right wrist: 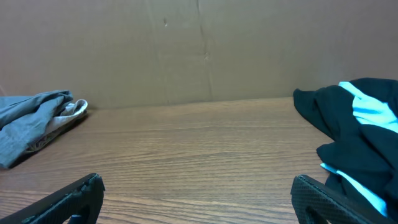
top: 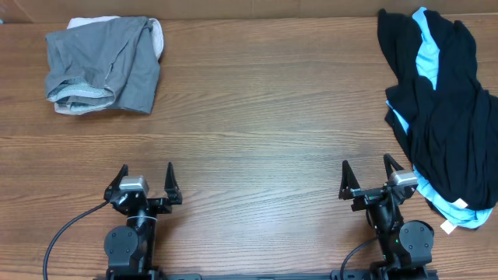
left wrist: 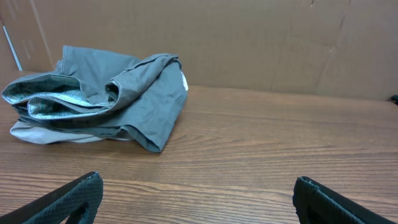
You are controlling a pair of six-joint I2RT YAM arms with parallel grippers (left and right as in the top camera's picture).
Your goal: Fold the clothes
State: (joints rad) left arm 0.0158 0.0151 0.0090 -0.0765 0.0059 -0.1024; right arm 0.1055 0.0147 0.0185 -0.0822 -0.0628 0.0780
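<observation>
Grey shorts: we are seeing them lying bunched at the table's far left — over a cream garment.
Black and light-blue garments: lying heaped far right.
Left gripper, right gripper: fingers spreading wide — holding nothing.

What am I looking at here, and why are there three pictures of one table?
These are two robot arms at a wooden table. One picture comes from a camera above; the other two come from small cameras on each arm's wrist, looking forward past its own fingers. Each arm ends in a two-fingered pincer: the left pincer and the right pincer both stand open and hold nothing. At the far left lies a bunched pair of grey shorts on top of a cream garment. At the right lies a heap made of a black garment tangled with a light-blue garment. Nothing is folded neatly yet.
</observation>
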